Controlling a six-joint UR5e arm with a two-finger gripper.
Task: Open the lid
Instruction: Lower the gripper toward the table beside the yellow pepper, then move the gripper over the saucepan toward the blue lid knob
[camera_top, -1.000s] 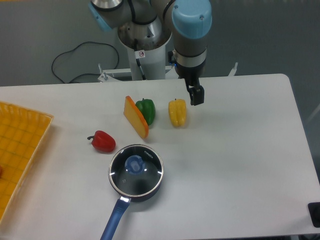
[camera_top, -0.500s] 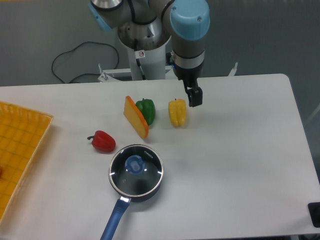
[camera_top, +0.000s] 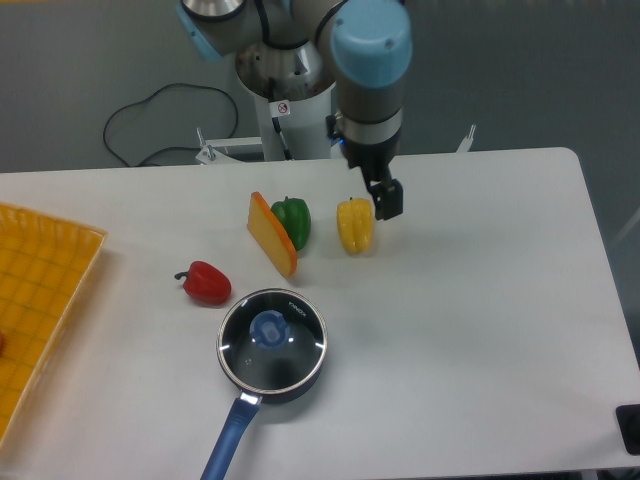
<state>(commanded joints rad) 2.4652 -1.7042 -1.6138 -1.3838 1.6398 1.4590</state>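
Note:
The lid (camera_top: 272, 341) is a round clear glass disc with a silver rim and a blue centre knob (camera_top: 269, 327). It sits flat on the black saucepan (camera_top: 300, 381), whose blue handle (camera_top: 226, 443) points to the front edge. My gripper (camera_top: 388, 203) hangs above the table at the back, just right of the yellow pepper (camera_top: 354, 225), well away from the lid. Its fingers look close together and hold nothing; I cannot tell for sure whether they are shut.
A green pepper (camera_top: 293, 221) and an orange cheese wedge (camera_top: 272, 234) stand behind the pan. A red pepper (camera_top: 206, 283) lies to its left. A yellow tray (camera_top: 40, 300) sits at the left edge. A black cable (camera_top: 150, 110) lies behind the table.
The gripper and arm have drifted a little to the left, toward the yellow pepper. The lid, pan and vegetables have not moved.

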